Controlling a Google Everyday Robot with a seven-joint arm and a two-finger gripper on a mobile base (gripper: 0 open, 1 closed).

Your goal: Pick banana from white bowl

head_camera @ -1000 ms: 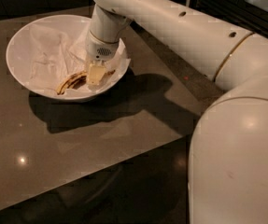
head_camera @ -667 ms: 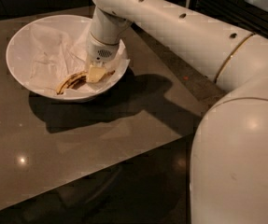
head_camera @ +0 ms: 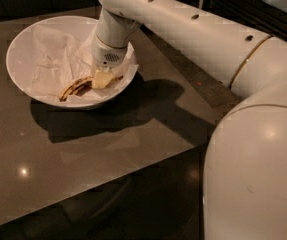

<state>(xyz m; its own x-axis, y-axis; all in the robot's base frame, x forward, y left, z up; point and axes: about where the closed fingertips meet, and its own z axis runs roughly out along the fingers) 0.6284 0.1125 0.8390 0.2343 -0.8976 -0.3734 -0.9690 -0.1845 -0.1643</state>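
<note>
The white bowl (head_camera: pixel 23 44) stands at the far left of the dark table, lined with crumpled white paper. The banana (head_camera: pixel 75 87), dull yellow with dark brown streaks, lies on the paper at the bowl's near right side, its thin end pointing left. My gripper (head_camera: pixel 101 79) reaches down at a slant into the bowl from the white arm and sits on the banana's right half, hiding that part. The banana still rests on the paper.
The dark brown table (head_camera: pixel 83 154) has its near edge running across the lower left and its right edge by the bowl. My white arm (head_camera: pixel 193 29) spans the upper right and my bulky white body (head_camera: pixel 258 174) fills the lower right.
Almost nothing has changed. The gripper stays down in the bowl over the banana's right half, and the banana lies in the same place.
</note>
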